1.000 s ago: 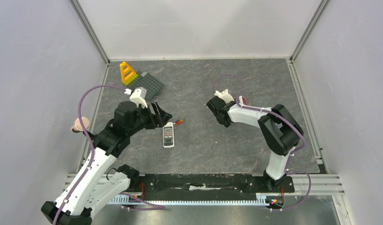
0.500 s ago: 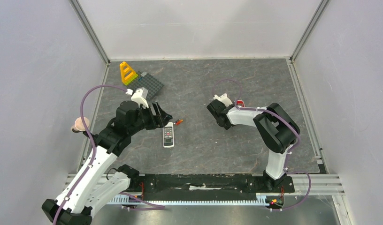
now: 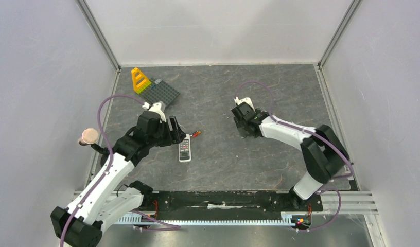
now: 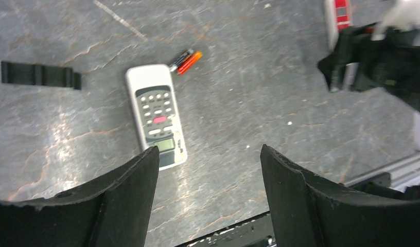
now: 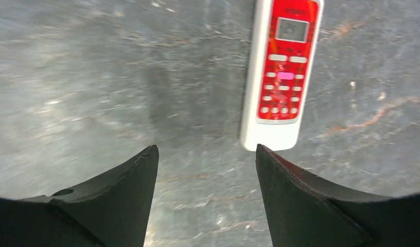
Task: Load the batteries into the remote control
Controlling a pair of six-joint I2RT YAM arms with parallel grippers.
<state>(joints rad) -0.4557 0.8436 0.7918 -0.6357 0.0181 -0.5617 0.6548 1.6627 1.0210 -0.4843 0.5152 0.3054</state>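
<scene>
A white remote control [image 3: 185, 148] lies face up on the dark table, also seen from the left wrist as the white remote [image 4: 156, 116]. Two small batteries [image 4: 186, 60], one red-orange and one dark blue, lie side by side just past its far end, showing as a red speck, the batteries [image 3: 196, 134], from above. My left gripper [image 3: 178, 131] hovers open beside the white remote, and its jaws [image 4: 209, 149] hold nothing. My right gripper [image 5: 206, 146] stands open over bare table, empty. A red-faced remote [image 5: 280, 72] lies just beyond its right fingertip.
A yellow toy block [image 3: 140, 80] and a grey studded plate [image 3: 163, 92] sit at the back left. A black flat strip [image 4: 40, 74] lies left of the white remote. A pinkish round thing [image 3: 88, 136] sits off the table's left edge. The right arm [image 4: 375, 56] shows in the left wrist view.
The right gripper's jaws have opened wide and its arm has stretched out, shifting the gripper's fingers slightly left and toward the front. The left gripper has dropped a little nearer the white remote, still open.
</scene>
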